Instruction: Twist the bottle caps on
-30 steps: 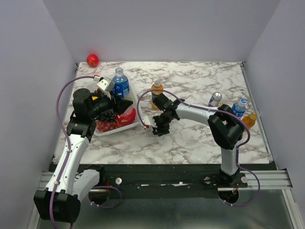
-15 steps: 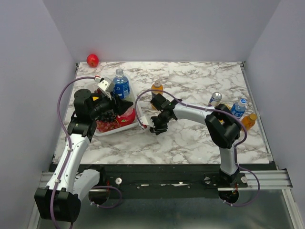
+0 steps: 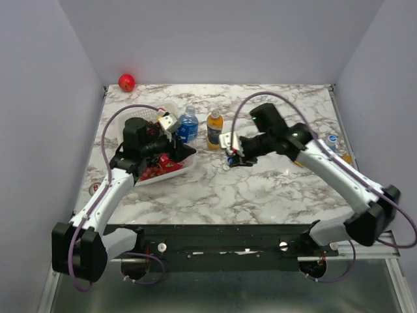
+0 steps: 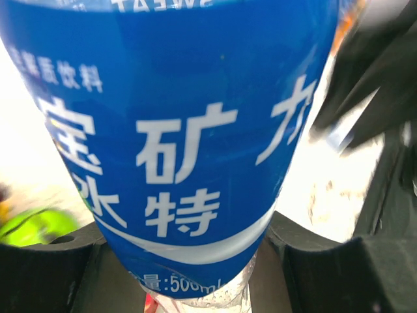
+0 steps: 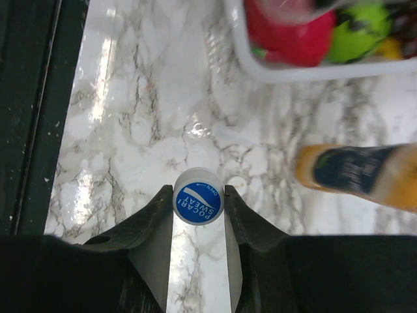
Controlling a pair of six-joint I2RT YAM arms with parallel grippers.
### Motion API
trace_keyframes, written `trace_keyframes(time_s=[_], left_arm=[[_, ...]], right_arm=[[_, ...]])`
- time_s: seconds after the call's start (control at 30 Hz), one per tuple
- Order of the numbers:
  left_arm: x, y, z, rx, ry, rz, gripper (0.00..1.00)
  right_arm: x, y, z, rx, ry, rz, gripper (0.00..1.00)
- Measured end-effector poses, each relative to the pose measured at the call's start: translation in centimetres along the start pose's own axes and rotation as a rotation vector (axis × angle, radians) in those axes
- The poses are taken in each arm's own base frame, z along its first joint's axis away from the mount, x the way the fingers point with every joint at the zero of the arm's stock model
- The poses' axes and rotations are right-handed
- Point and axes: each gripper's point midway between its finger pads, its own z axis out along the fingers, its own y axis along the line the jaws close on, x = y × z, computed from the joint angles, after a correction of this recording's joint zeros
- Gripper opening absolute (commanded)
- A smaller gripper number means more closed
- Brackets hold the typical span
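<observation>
1. The right gripper (image 5: 198, 207) is pressed together on a blue cap (image 5: 198, 201). The cap is pinched across its rim between the two fingers (image 5: 151, 228), with its printed top turned to the wrist camera, well above the marble table (image 5: 124, 130).
2. The left gripper (image 4: 186, 264) is closed around the lower body of the blue-label bottle (image 4: 176, 143). The bottle is held upright beside the fruit tray (image 3: 184, 168), with the orange bottle (image 3: 214, 129) just beside it. Whether its neck is bare cannot be told.
3. The cap is judged very light, stiff and smooth-sided. A rim pinch leaves the threaded underside free, but so small a part could tilt or pop out if pressed down off-axis.
4. The bottle is judged thin-walled and somewhat soft, with some weight from its contents. The glossy label is likely slippery, so the bottle may turn in the jaws while the cap is twisted.
5. A low hold on the body is judged sound: the neck is kept clear. A harder squeeze would risk denting the wall.
6. The cap and the held bottle are well apart, with the orange bottle between them.
</observation>
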Motion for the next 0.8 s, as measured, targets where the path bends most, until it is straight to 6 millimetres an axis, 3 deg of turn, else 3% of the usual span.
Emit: trace_keyframes(time_s=[0.17,0.27,0.33,0.53,0.8], left_arm=[[3.7,-3.6,3.3,0.209,0.132,0.115,0.00],[5.9,-6.5,4.2,0.327,0.190,0.215,0.00],[6.8,-8.8,4.5,0.410,0.205,0.297,0.00],[8.1,-12.5,5.2,0.542,0.200,0.426,0.00],[8.2,-12.8,5.9,0.552,0.184,0.456,0.00]], right_arm=[[-6.3,0.9,-9.3,0.201,-0.152,-0.077,0.23],[-8.0,1.1,-12.9,0.271,-0.188,-0.083,0.24],[-8.9,1.0,-14.3,0.291,-0.199,-0.087,0.25],[-9.0,1.6,-13.9,0.227,-0.195,-0.066,0.26],[-8.1,2.2,-12.4,0.126,-0.160,-0.080,0.29]])
